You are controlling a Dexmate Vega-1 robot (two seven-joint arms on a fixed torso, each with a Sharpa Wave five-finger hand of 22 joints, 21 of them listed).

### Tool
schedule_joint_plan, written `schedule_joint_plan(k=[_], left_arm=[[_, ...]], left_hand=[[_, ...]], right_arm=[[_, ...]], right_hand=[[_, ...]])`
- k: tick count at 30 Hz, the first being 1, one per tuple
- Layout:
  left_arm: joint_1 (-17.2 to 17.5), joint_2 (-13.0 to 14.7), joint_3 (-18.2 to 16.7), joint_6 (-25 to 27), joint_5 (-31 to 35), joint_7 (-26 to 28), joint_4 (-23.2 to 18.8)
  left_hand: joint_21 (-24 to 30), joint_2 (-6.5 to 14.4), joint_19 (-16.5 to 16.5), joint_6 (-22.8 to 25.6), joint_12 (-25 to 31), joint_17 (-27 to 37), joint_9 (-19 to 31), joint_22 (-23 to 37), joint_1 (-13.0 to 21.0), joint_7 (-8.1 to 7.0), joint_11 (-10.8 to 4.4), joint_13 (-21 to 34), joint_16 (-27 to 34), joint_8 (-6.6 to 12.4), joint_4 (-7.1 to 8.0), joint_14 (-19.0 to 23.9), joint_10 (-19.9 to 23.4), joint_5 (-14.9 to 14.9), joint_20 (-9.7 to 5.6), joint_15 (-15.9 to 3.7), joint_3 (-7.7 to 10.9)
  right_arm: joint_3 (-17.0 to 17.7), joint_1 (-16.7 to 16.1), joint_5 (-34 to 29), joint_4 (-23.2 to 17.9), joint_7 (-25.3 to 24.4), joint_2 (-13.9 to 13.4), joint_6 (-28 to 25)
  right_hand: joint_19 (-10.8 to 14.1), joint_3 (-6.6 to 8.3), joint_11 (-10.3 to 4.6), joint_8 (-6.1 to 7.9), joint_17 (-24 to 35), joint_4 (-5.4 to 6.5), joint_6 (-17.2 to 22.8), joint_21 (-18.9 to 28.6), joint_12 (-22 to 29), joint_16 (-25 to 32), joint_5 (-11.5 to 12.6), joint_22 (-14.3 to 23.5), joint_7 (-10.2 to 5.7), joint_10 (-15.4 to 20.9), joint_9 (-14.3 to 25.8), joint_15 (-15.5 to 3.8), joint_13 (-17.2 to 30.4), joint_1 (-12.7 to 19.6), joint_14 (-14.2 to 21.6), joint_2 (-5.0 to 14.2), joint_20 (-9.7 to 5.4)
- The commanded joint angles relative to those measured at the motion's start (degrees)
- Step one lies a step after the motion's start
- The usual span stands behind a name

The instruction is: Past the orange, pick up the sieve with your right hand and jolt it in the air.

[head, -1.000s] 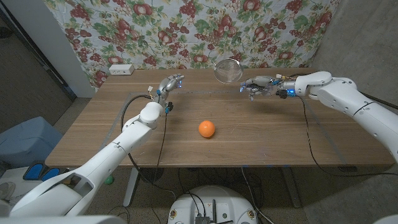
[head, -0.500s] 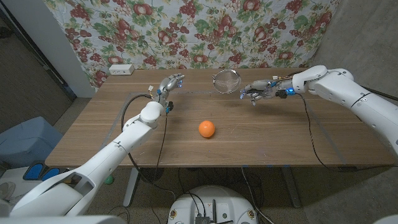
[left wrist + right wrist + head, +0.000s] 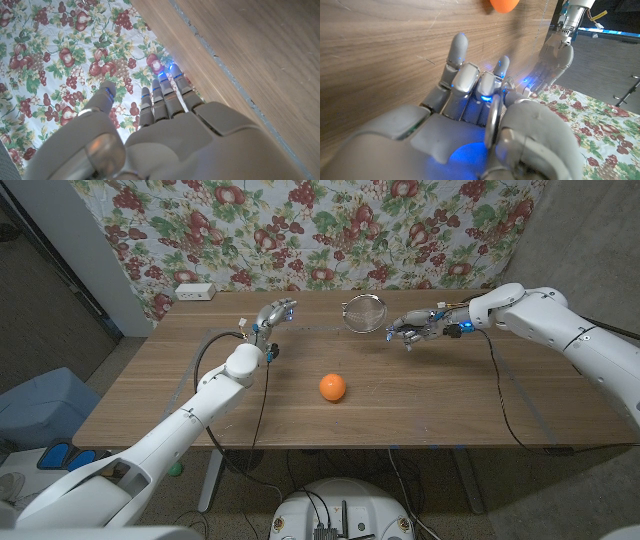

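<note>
Sieve (image 3: 362, 311) of round wire mesh with a thin metal rim hangs in the air above the far side of the tabletop (image 3: 420, 405), its bowl tipped up on edge and see-through against the wood. Right hand (image 3: 408, 326) holds it by the handle, fingers (image 3: 470, 80) curled tight around the metal loop. Orange (image 3: 333, 387) sits alone nearer the front, well apart from the sieve. Left hand (image 3: 274, 316) is raised near the far edge, holding nothing, fingers (image 3: 165, 97) straight and slightly apart. White box (image 3: 194, 291) rests at the far left corner.
</note>
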Motion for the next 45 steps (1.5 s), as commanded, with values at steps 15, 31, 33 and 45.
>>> schedule_joint_plan(k=[15,31,33,45], left_arm=[[0.7,0.4,-0.5,-0.2,-0.1,0.1,-0.7],[0.9,0.6,-0.7,-0.7,-0.2,0.0,-0.7],[0.9,0.7,-0.7,-0.6,-0.2,0.0,-0.8],[1.0,0.8,-0.8,-0.5,-0.3,-0.2,-0.9]], left_hand=[[-0.1,0.0,0.5,0.7,0.2,0.1,0.2,0.2,-0.3,-0.04,0.18,0.2,0.1,-0.17,-0.07,0.2,0.5,0.4,0.11,0.26,0.40],[-0.1,0.0,0.5,0.8,0.2,0.1,0.2,0.2,-0.3,0.02,0.15,0.2,0.2,-0.14,-0.10,0.2,0.5,0.4,0.11,0.23,0.50],[-0.1,0.0,0.5,0.7,0.2,0.1,0.2,0.2,-0.3,0.01,0.14,0.2,0.1,-0.15,-0.11,0.2,0.5,0.4,0.10,0.26,0.50],[-0.2,0.0,0.5,0.7,0.2,0.2,0.2,0.2,-0.3,-0.01,0.12,0.2,0.2,-0.16,-0.15,0.1,0.5,0.4,0.10,0.19,0.55]], right_arm=[[9.4,-10.3,8.7,0.8,-5.7,1.3,13.9],[11.1,-12.4,11.2,1.2,-6.2,1.8,17.2],[11.1,-12.4,11.2,1.1,-6.4,1.8,17.2],[10.2,-11.7,10.7,0.6,-6.3,1.3,15.4]], right_hand=[[-1.0,0.20,-3.74,0.60,0.1,0.15,3.5,1.3,0.1,0.2,0.1,-0.4,3.93,-3.4,-0.1,-0.04,0.3,0.0,-0.1,0.37,-2.94],[-1.3,0.22,-3.81,0.92,0.1,0.23,3.6,2.1,0.0,0.2,0.1,-0.8,3.65,-3.5,-0.1,-0.06,0.2,-0.2,-0.3,0.28,-3.02],[-1.4,0.23,-3.79,0.93,0.1,0.25,3.6,2.2,0.0,0.2,0.1,-0.8,3.66,-3.4,-0.2,-0.06,0.3,-0.2,-0.3,0.27,-3.03],[-1.4,0.28,-3.84,1.15,0.1,0.28,3.6,2.7,-0.1,0.2,0.2,-1.2,3.69,-3.4,-0.2,-0.07,0.2,-0.3,-0.3,0.26,-3.10]])
